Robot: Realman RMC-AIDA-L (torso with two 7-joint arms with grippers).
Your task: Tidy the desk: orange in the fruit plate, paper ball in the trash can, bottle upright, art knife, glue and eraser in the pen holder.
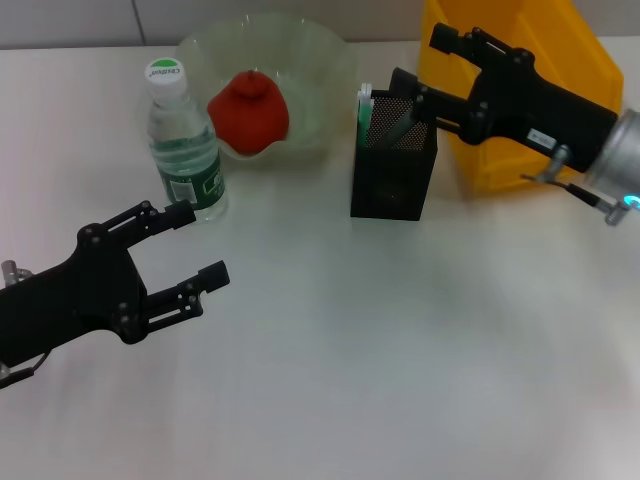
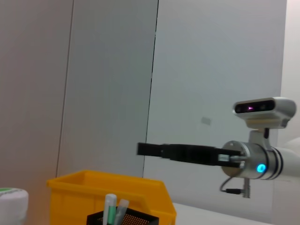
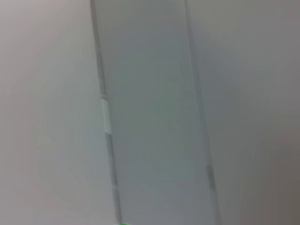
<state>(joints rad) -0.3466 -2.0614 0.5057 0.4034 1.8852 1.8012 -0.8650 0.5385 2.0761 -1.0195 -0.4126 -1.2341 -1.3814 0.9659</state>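
In the head view the water bottle (image 1: pixel 185 140) stands upright at the back left. The orange (image 1: pixel 248 110) lies in the glass fruit plate (image 1: pixel 320 70). The black mesh pen holder (image 1: pixel 393 165) stands mid-table with green-and-white sticks (image 1: pixel 366 112) in it. The holder (image 2: pixel 129 218) and sticks (image 2: pixel 110 206) also show in the left wrist view. My right gripper (image 1: pixel 420 62) is open and empty just above the holder's back right, in front of the yellow trash can (image 1: pixel 520 90). My left gripper (image 1: pixel 202 246) is open and empty, well above the table, in front of the bottle. No paper ball shows.
The trash can (image 2: pixel 108 194) shows in the left wrist view, with my right arm (image 2: pixel 211 154) above it and the bottle cap (image 2: pixel 11 201) at the edge. The right wrist view shows only a wall. Bare white table (image 1: pixel 400 360) lies in front of the holder.
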